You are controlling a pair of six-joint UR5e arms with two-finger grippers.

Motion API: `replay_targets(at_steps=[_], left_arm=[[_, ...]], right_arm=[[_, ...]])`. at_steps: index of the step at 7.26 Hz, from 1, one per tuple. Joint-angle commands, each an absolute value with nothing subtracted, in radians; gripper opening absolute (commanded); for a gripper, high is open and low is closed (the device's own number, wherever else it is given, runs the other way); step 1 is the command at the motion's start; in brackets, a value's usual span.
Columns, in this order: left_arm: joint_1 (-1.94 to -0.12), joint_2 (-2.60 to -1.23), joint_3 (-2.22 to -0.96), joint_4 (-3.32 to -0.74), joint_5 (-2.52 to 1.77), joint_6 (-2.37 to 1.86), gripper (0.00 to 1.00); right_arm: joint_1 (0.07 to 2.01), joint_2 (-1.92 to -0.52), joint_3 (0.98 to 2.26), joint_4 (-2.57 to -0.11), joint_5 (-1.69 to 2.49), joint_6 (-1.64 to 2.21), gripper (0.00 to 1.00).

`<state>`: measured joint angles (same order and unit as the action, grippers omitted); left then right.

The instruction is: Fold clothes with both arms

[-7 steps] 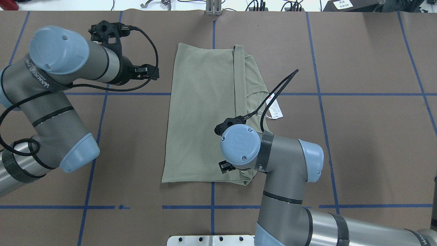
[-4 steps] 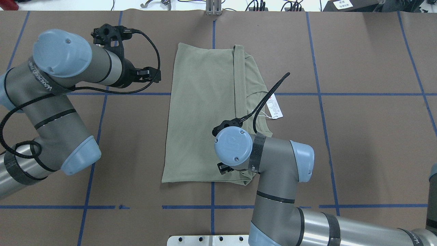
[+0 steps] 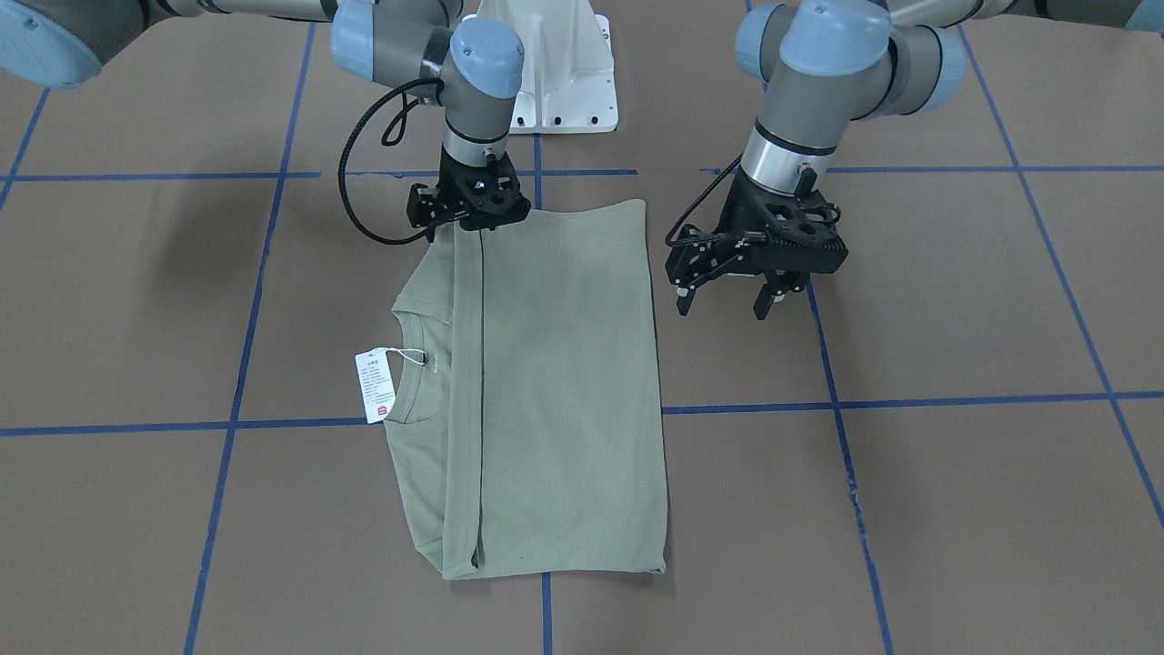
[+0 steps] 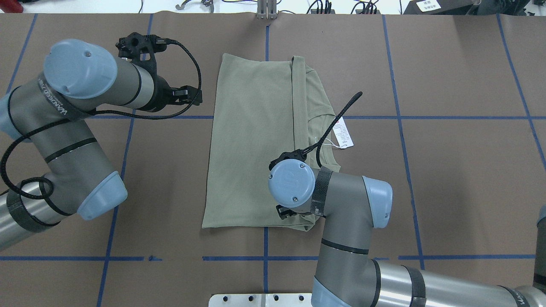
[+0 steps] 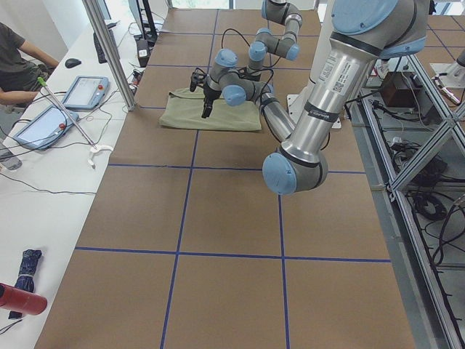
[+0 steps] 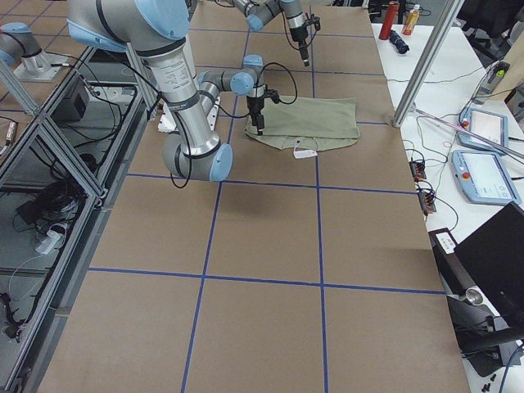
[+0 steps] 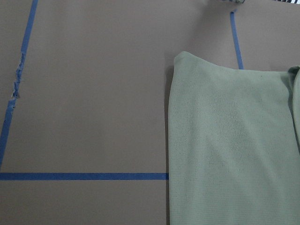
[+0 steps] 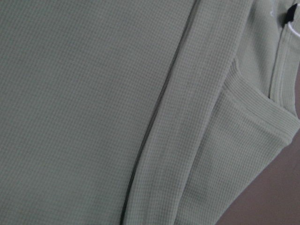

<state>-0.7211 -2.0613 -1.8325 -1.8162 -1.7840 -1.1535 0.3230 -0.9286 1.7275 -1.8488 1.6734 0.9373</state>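
The clothes, a single pale sage-green shirt, lie folded into a long rectangle at the table's middle. The ribbed collar and white hang tag poke out along one side. My left gripper hovers open above bare table beside the shirt's long edge, with nothing between its fingers; the left wrist view shows the shirt's corner. My right gripper is down at the shirt's edge nearest the robot base, over the folded-in strip. Its fingers are hidden under the wrist, and the right wrist view shows mostly fabric.
The white pedestal base stands behind the shirt. Blue tape lines cross the brown table cover. In the exterior left view a seated person, tablets and a metal post sit beyond the table edge at the picture's left.
The right wrist has come down a little over the shirt's near end. The left arm has edged slightly toward the shirt, its gripper still open.
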Motion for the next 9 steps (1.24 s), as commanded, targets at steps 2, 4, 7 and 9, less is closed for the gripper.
replay_targets(at_steps=[2, 4, 7, 9], left_arm=[[-0.719, -2.062, -1.829, -1.818, -1.784, -1.154, 1.0], [-0.718, -2.063, -1.829, -1.818, -1.784, -1.154, 1.0], [-0.718, -2.06, -1.822, -1.819, -1.784, -1.154, 1.0], [-0.718, -2.057, -1.818, -1.824, -1.783, -1.151, 1.0]], right_arm=[[0.322, -0.946, 1.729, -1.85, 1.674, 0.936, 1.0], [0.331, -0.968, 1.739, -1.848, 1.675, 0.936, 1.0], [0.331, -0.962, 1.767, -1.82, 1.675, 0.937, 1.0], [0.33, -0.983, 1.763, -1.721, 1.674, 0.943, 1.0]])
